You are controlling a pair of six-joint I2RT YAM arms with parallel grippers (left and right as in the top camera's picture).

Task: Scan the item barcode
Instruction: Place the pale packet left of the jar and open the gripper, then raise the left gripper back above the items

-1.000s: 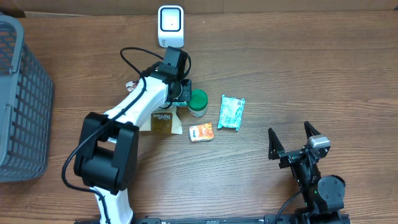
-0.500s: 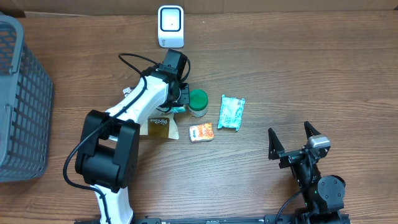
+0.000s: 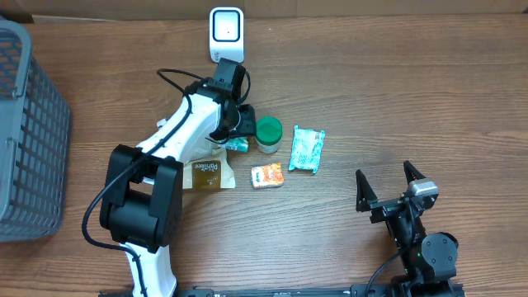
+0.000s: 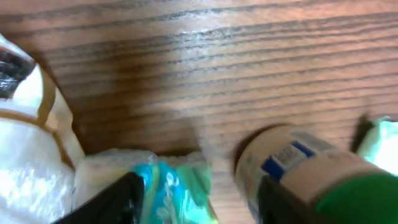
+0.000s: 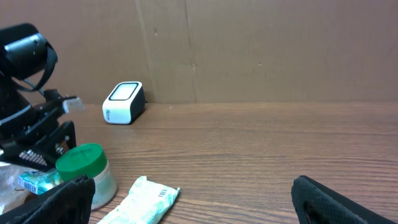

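Observation:
A small teal packet [image 3: 238, 144] lies on the table under my left gripper [image 3: 239, 130]. In the left wrist view the packet [image 4: 177, 190] sits between the jaws of that gripper [image 4: 199, 199], which stand apart. The left finger [image 4: 118, 199] touches it and bare wood shows beside the right finger, so the gripper is open. The white barcode scanner [image 3: 226, 33] stands at the table's far edge, just beyond the left arm. My right gripper [image 3: 388, 188] rests open near the front right, holding nothing.
A green-lidded jar [image 3: 268, 134] stands right beside the left gripper. A mint pouch [image 3: 307, 149], an orange packet [image 3: 267, 175] and a brown packet [image 3: 208, 175] lie nearby. A grey basket [image 3: 29, 132] fills the left edge.
The left gripper has opened and let go of the teal packet, which now lies on the table. The brown packet has slid toward the front left.

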